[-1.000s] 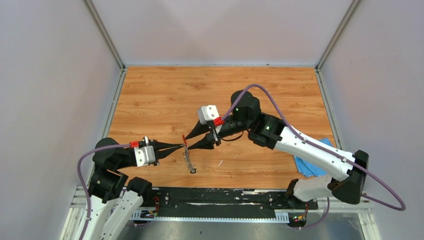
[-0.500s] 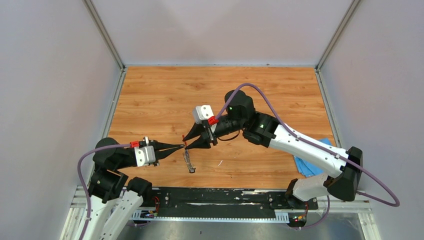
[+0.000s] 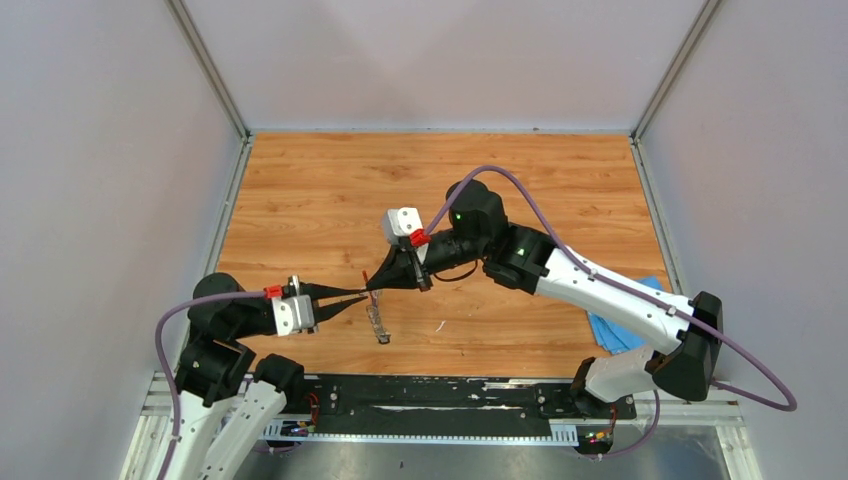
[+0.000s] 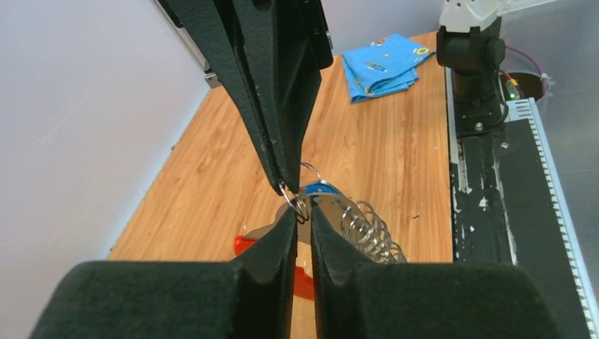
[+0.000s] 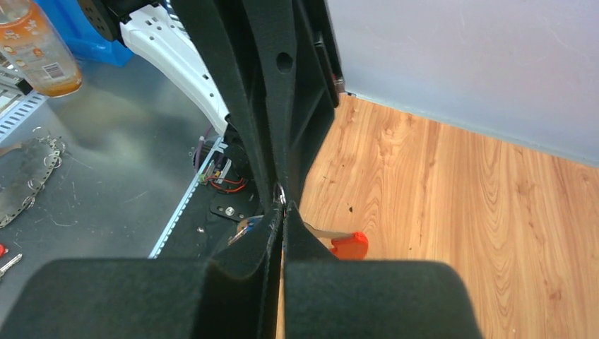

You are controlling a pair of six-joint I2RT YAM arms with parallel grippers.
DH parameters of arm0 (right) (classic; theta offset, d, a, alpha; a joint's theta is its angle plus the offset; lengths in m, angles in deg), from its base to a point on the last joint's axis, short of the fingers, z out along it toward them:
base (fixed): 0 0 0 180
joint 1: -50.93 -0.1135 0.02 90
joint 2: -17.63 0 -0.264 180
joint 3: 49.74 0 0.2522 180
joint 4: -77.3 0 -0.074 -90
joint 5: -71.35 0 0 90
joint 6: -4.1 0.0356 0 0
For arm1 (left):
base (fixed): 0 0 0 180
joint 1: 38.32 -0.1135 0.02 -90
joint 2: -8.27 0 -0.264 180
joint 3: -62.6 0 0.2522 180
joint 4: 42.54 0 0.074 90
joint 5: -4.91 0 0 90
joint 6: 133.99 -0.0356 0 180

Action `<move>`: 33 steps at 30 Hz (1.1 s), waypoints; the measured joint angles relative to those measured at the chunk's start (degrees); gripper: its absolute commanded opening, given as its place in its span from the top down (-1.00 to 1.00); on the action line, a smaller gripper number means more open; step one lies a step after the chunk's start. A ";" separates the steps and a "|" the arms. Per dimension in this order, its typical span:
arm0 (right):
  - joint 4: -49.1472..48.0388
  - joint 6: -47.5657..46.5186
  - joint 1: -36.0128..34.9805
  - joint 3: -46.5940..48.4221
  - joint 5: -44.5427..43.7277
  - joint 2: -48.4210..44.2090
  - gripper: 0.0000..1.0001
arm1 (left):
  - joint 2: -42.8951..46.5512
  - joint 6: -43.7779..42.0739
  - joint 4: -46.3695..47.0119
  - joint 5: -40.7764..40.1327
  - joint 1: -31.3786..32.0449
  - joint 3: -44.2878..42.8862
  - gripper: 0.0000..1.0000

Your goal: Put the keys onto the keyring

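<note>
Top cam: catch both arms meeting tip to tip over the table (image 3: 300, 200), twd its near edge. See lt gripper (image 3: 362, 294) reaching in from the left, nearly closed, w/ only a thin slit btwn its fingers (image 4: 272, 254) on lt wrist cam, tips opening to let go of a small wire ring (image 4: 301, 206) at the top of keyring (image 3: 377, 318). Have rt gripper (image 3: 373, 287) angled in from the right, closed tight, fingers (image 5: 247, 268) pressed flat together on rt wrist cam, tips butted right up against that same ring; can't tell about a real pinch on it there. Find keyring hanging below the two sets of tips, red loop at the top, grey pieces strung down twd the near edge; can't tell about its low end touching wood or not. Over on lt wrist cam, pick out those grey pieces fanned like a coil just right of the lt tips, w/ red showing below and to the left. Spot blue-white key (image 4: 321, 189) tucked just behind the ring, beside the coil, head only in view. On rt wrist cam, get just a red tab of keyring peeking out right of the rt fingers. Note blue cloth (image 3: 618, 330) well off to the right by rt arm's base, apart from all the rest. Also note a tiny pale speck (image 3: 438, 326) lying on the wood near keyring, to its right.
</note>
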 measured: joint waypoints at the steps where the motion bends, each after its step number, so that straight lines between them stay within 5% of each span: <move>1: 0.26 0.07 0.00 0.04 -0.42 0.02 1.00 | -0.13 -1.27 -1.18 -0.02 0.00 -0.26 0.48; 7: 8.52 -1.07 -0.02 3.08 -4.98 0.87 0.99 | -2.16 -8.04 -9.03 -1.60 0.00 -2.10 0.30; 17: 23.04 -6.84 -3.04 10.27 -14.86 4.44 0.99 | -8.22 -12.20 -15.02 -2.62 0.00 -6.64 0.41; 33: 30.14 -10.73 -6.40 17.11 -21.42 7.65 0.99 | -14.25 -8.81 -17.22 -1.49 0.00 -8.48 0.65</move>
